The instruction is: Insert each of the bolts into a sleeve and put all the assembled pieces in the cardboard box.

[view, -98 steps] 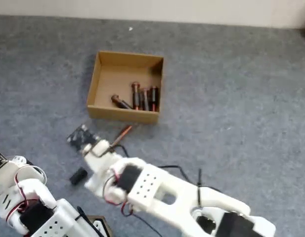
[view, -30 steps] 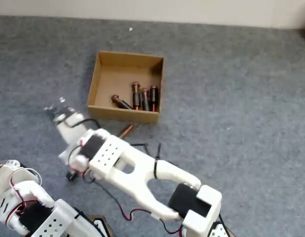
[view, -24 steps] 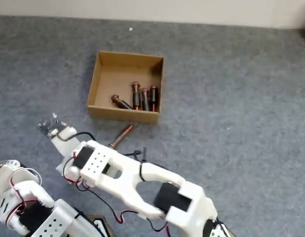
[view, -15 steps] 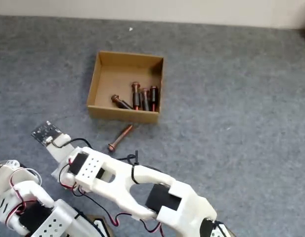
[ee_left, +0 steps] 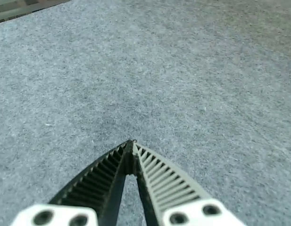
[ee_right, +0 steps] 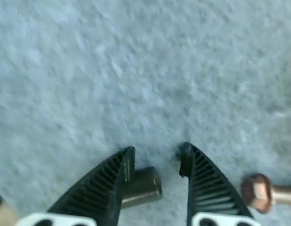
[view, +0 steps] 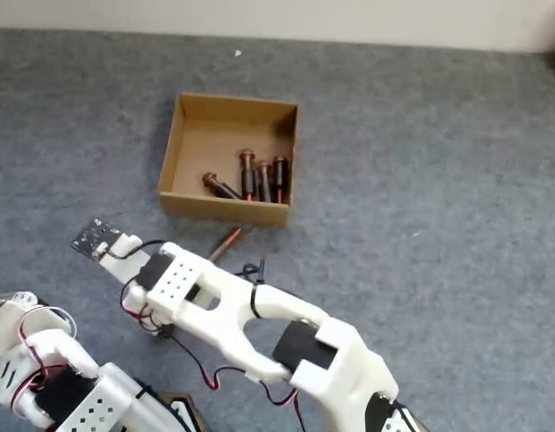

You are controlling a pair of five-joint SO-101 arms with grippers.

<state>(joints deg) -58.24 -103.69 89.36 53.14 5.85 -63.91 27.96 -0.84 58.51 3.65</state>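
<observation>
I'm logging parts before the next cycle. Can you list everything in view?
cardboard box: one, brown, far side of the table
assembled pieces: four, dark sleeves with copper bolts, inside the box
bolt: one, copper, loose just in front of the box
sleeve: one, dark, on the table near the loose bolt's head
table: one, grey carpeted top
left gripper: one, shut, over bare table
right gripper: one, open, low over the sleeve
</observation>
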